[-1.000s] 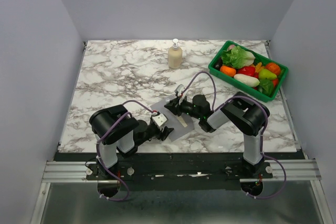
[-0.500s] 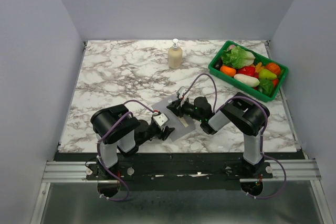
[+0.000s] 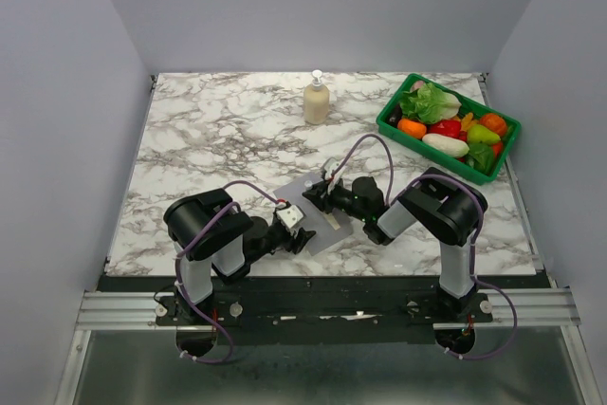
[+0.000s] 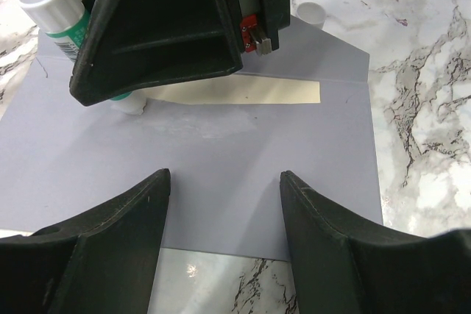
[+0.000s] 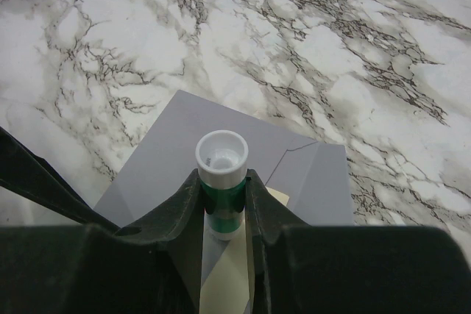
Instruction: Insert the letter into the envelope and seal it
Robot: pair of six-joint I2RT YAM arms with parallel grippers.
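The grey envelope (image 3: 315, 213) lies flat on the marble, flap open. It also shows in the left wrist view (image 4: 221, 152) and the right wrist view (image 5: 180, 134). The cream letter (image 4: 243, 93) sits inside it with only a strip showing; that strip also shows in the right wrist view (image 5: 232, 281). My right gripper (image 3: 319, 198) is shut on a green-and-white glue stick (image 5: 222, 182), also visible in the left wrist view (image 4: 55, 9). The stick's lower end rests on the envelope by the letter's edge. My left gripper (image 4: 224, 176) is open and empty, low over the envelope's near edge.
A small white cap (image 4: 313, 12) lies at the envelope's far edge. A soap pump bottle (image 3: 316, 99) stands at the back centre. A green tray (image 3: 391, 120) of toy vegetables sits at the back right. The table's front edge runs just in front of the left gripper.
My right gripper with the glue stick has shifted slightly over the envelope. The left arm has not moved.
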